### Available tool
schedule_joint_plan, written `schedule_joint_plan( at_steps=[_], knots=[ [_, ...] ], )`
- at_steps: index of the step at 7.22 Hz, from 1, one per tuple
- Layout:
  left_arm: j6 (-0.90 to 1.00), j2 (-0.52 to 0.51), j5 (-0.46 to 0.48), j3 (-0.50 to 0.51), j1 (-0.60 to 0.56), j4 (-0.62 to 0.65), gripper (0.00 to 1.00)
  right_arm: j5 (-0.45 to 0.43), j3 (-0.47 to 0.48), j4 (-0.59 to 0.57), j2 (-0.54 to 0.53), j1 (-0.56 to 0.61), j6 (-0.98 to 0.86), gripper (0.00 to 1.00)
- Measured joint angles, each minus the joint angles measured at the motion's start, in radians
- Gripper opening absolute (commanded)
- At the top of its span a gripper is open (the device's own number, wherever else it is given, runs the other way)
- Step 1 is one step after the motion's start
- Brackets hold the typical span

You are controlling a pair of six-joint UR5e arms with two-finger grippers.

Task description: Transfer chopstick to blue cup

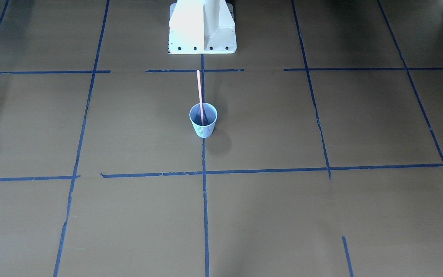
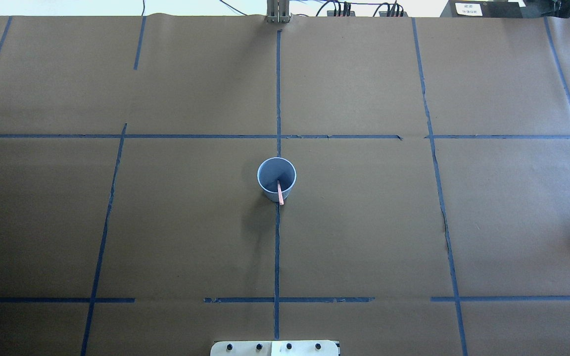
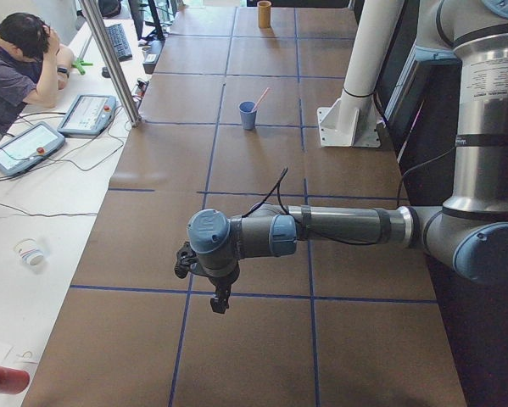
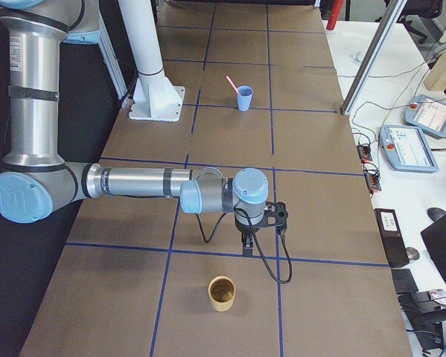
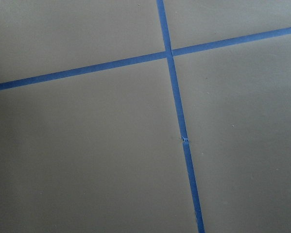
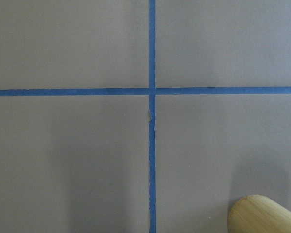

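Note:
The light-blue ribbed cup stands upright at the middle of the table. It also shows in the overhead view and both side views. The pale pink chopstick stands inside it, leaning on the rim toward the robot. My left gripper hangs over the table far from the cup, at my left end. My right gripper hangs over my right end. Both show only in the side views, so I cannot tell whether they are open or shut. Neither touches the cup.
A tan bamboo cup stands near my right gripper and shows in the right wrist view. The white robot base stands behind the blue cup. An operator sits at a side desk with tablets.

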Motion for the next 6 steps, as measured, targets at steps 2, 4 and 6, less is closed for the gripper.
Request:
schedule_joint_plan(
  at_steps=[2,4,6],
  knots=[
    [-0.084,-0.009,0.000,-0.002,0.002,-0.006,1.00,-0.004,-0.002,-0.002,-0.001,0.000,-0.001,1.00],
    [-0.175,-0.017,0.000,0.027,0.006,-0.086,1.00,-0.004,-0.003,-0.002,-0.003,0.000,0.000,1.00],
    [-0.228,-0.018,0.000,0.096,0.011,-0.202,1.00,-0.001,-0.003,-0.002,-0.003,0.000,0.001,1.00]
  ],
)
